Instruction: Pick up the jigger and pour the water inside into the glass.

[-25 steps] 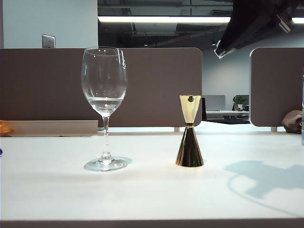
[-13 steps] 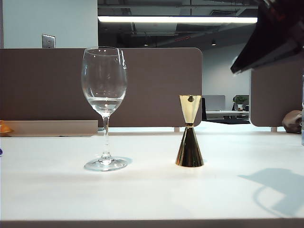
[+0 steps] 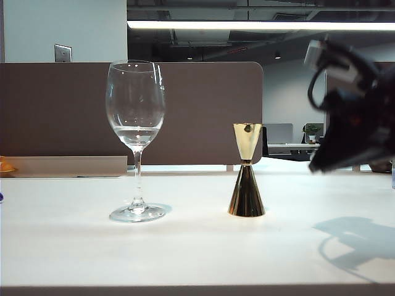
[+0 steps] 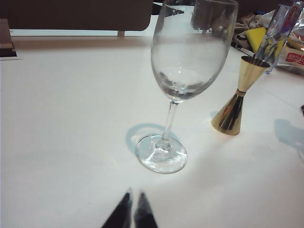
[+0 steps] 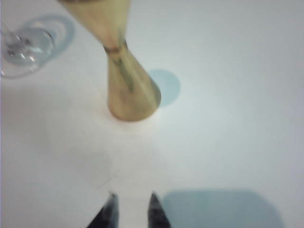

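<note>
Gold jigger stands upright on the white counter, hourglass shape, narrow waist, shiny mirror finish, wider cone down; roughly mid-counter, right of the wine glass and clearly apart from it. Any water inside the jigger can't be seen from these angles. Glass is upright too, clear stemmed, a little clear liquid low in the bowl. Right wrist view: jigger near, ahead of the right claw, blurred; the two dark tips stand a little apart, nothing between them, not touching the jigger. Glass foot just in the corner there. Left wrist view: left claw low over the counter, tips fully together, holding nothing, glass ahead, jigger beyond it. Versus a second ago in the exterior view: right arm was high at the upper right edge, now has come down to about jigger height, right of the jigger, still apart from it; its shadow on the counter shifted right. Jigger and glass unmoved.
</note>
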`<state>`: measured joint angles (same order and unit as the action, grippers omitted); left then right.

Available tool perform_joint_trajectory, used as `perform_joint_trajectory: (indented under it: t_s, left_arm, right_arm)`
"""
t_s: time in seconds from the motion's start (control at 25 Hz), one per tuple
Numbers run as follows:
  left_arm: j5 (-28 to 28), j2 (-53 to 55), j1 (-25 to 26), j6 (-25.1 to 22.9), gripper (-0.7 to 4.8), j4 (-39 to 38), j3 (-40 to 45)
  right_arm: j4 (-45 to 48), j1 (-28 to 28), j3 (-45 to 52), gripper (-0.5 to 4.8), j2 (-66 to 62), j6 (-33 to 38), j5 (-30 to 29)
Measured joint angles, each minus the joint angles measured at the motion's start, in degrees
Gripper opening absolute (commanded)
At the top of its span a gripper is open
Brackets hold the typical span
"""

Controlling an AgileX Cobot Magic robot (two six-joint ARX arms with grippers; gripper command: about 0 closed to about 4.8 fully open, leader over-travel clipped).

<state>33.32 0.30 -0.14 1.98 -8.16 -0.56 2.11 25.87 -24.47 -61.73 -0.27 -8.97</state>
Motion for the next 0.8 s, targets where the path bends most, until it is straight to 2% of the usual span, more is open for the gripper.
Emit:
perform_joint_trajectory:
  t_s: [0.32, 0.56, 0.8]
  left_arm:
    - [0.0, -0.02, 0.0, 0.0, 0.22, 0.0, 0.0]
    - [0.0, 0.0, 0.0, 0.0, 0.22, -0.02, 0.0]
    - [0.0, 0.0, 0.0, 0.0, 0.22, -0.02, 0.0]
  right_arm:
    - [6.23, 0.0, -0.15, 1.01, -10.47, 0.0, -0.09]
    - [12.7, 0.0, -0.17, 1.81, -11.1, 0.0, -0.04]
    - [22.03, 0.0, -0.24, 1.93, -11.5, -0.02, -0.09]
